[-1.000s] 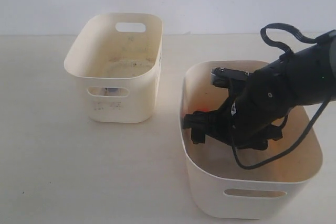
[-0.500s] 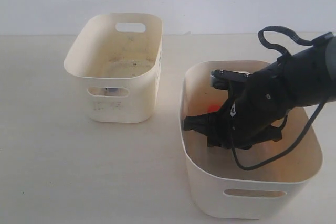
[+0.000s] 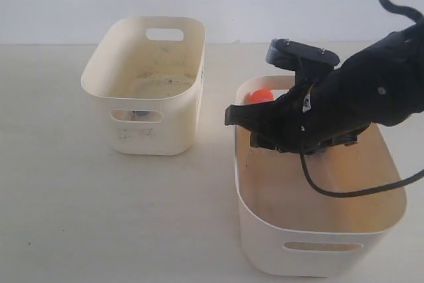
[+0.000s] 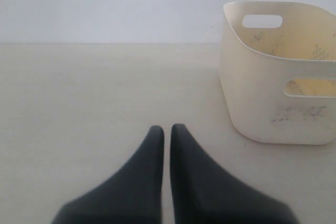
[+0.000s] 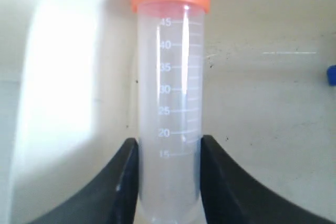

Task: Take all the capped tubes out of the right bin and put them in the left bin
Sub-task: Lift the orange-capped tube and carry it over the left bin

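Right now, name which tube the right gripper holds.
The orange-capped tube, clamped in the right gripper. The only other one in the right wrist view shows just a blue cap at the picture's edge, ungripped.

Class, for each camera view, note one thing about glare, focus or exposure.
Exterior view: the right gripper is a near-black mass with little detail. Left wrist view: the left gripper looks soft-edged. Right wrist view: the orange-capped tube is sharp, graduations legible, beside a washed-out bright patch.
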